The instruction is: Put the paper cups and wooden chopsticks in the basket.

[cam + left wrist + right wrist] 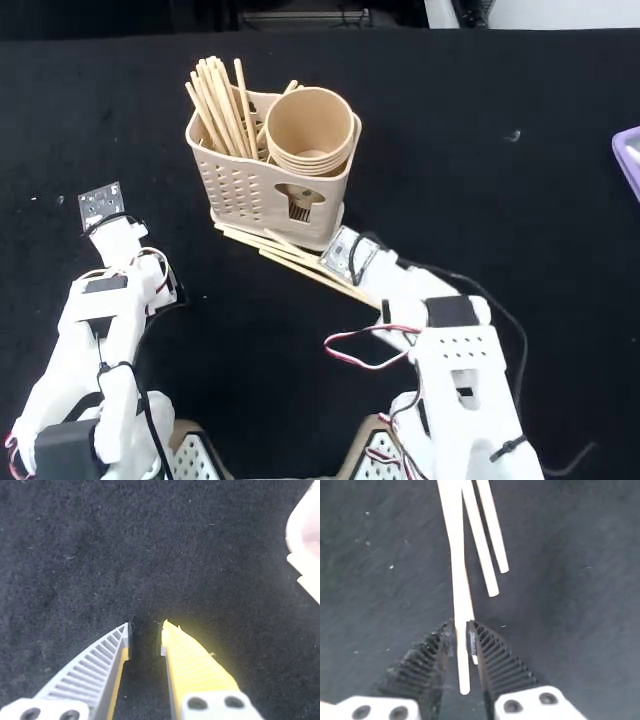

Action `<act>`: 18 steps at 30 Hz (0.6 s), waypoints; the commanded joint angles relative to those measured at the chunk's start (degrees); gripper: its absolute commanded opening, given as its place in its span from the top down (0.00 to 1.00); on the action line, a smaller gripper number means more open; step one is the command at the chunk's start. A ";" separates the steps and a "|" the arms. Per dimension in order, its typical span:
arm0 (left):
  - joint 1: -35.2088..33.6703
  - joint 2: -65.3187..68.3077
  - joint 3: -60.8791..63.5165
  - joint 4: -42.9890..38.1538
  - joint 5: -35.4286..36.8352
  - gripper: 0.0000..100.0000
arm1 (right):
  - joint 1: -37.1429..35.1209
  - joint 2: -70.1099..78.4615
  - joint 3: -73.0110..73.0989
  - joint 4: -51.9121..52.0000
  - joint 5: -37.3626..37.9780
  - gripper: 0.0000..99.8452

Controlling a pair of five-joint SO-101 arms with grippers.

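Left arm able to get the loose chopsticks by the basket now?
Probably not cleanly: the right gripper sits over the loose chopsticks, shut on one; the left gripper hangs aside over bare table.

Hovering close above the black desk (125, 545): left gripper (145, 626), fingertips slightly apart; beside it something pale, perhaps the basket (307, 535).
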 commanded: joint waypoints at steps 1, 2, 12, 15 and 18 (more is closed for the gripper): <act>0.57 0.09 -3.30 -0.79 -0.53 0.88 | -0.44 -1.54 1.89 -2.11 0.35 0.99; 0.57 0.09 -3.30 -0.79 -0.53 0.88 | -0.18 -1.54 2.95 -4.04 0.26 0.99; 0.66 0.09 -3.30 -0.79 -0.53 0.88 | 0.79 -1.45 8.66 -11.25 0.18 0.85; 0.57 0.09 -3.30 -0.79 -0.53 0.88 | 0.62 -1.45 8.75 -11.25 0.18 0.85; 0.57 0.09 -3.30 -0.79 -0.53 0.88 | 0.53 -1.45 8.84 -11.25 0.18 0.85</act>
